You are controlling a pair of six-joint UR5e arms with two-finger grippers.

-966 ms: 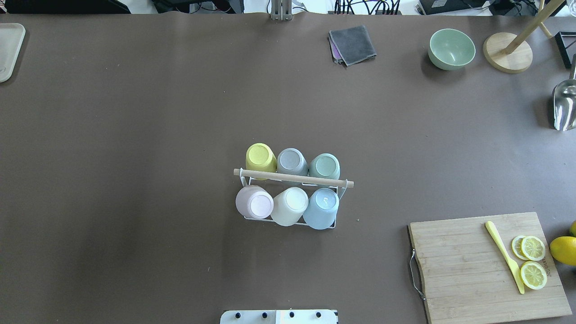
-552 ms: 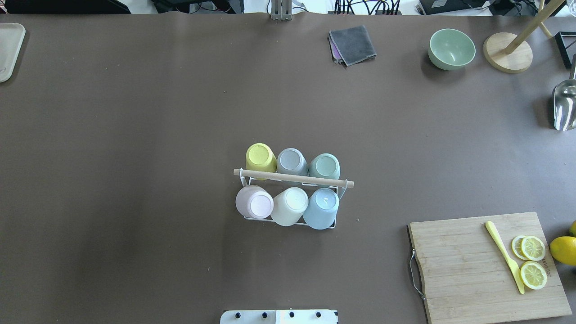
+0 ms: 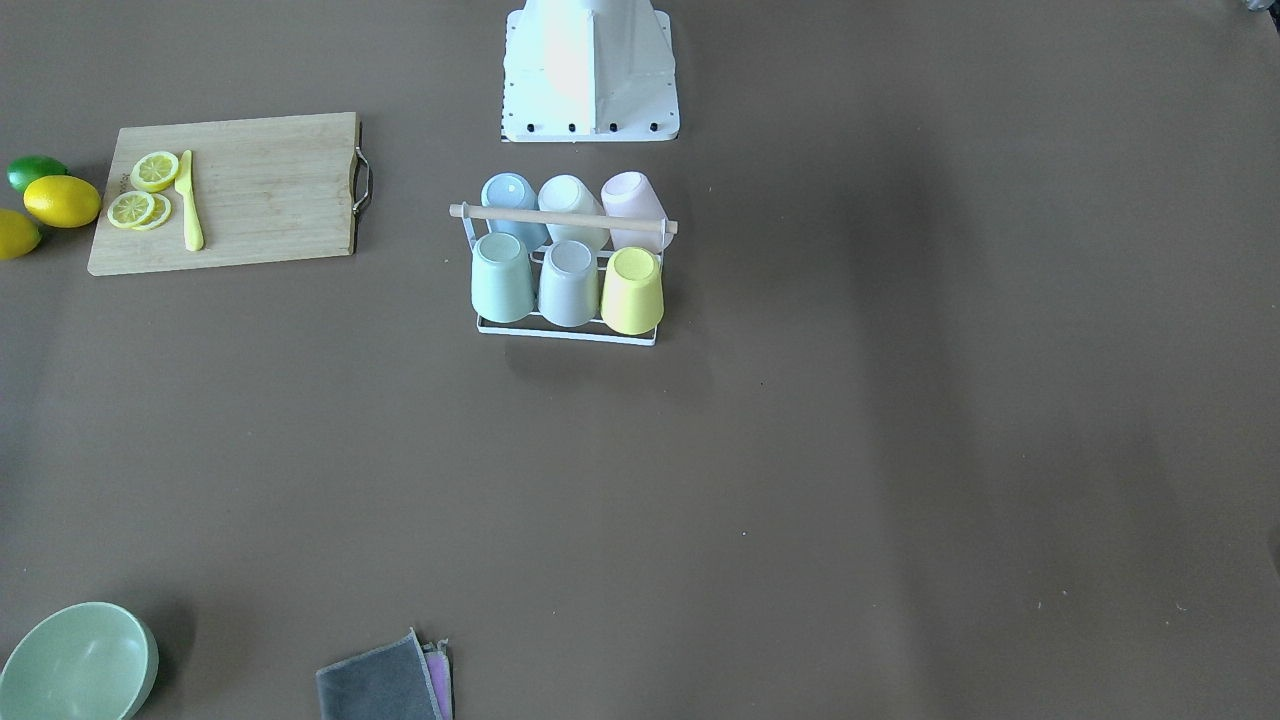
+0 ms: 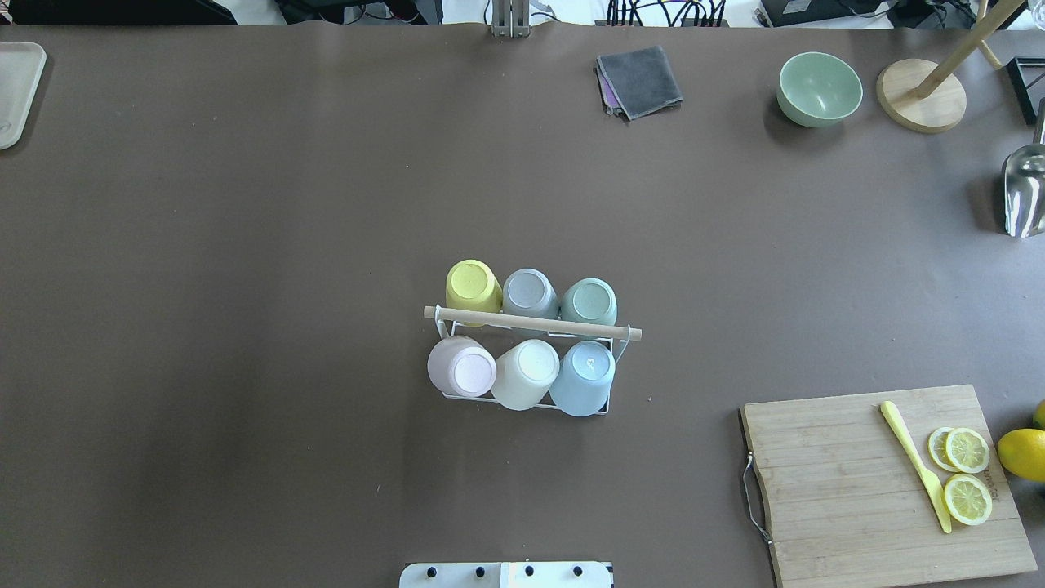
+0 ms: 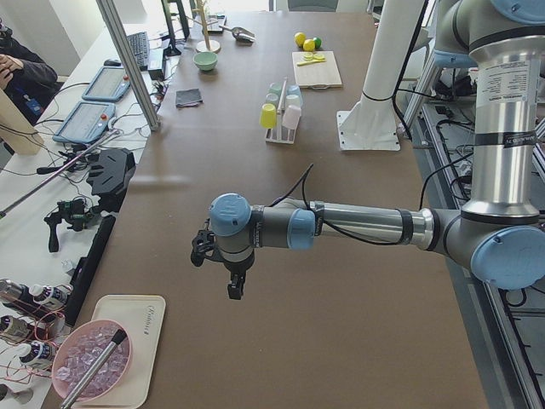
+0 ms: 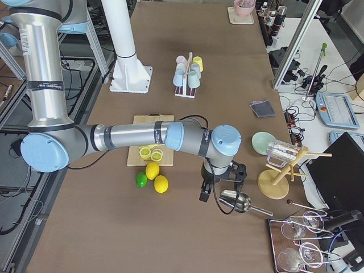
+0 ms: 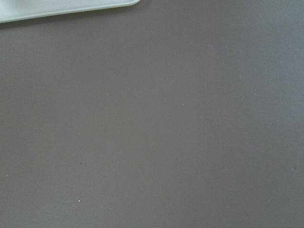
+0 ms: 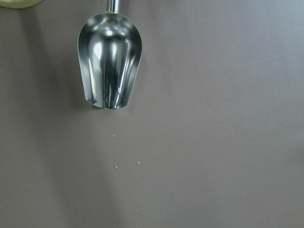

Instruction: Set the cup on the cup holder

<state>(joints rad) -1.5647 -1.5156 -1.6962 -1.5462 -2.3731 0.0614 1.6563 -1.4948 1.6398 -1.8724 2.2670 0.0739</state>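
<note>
The cup holder (image 4: 531, 323), a white wire rack with a wooden rod handle, stands at the table's middle and also shows in the front view (image 3: 560, 214). Several cups sit upside down on its prongs, among them a yellow cup (image 4: 472, 284), a pink cup (image 4: 462, 367) and a blue cup (image 4: 583, 376). My left gripper (image 5: 232, 288) hangs over bare table far to the left of the rack. My right gripper (image 6: 205, 194) hangs far to the right, beside a metal scoop. Both show only in side views, so I cannot tell whether they are open or shut.
A cutting board (image 4: 849, 490) with lemon slices and a yellow knife lies at the near right. A metal scoop (image 8: 110, 57), a green bowl (image 4: 819, 88), a wooden stand (image 4: 921, 96) and a grey cloth (image 4: 641, 79) lie at the far right. A tray (image 4: 16, 90) is at the far left.
</note>
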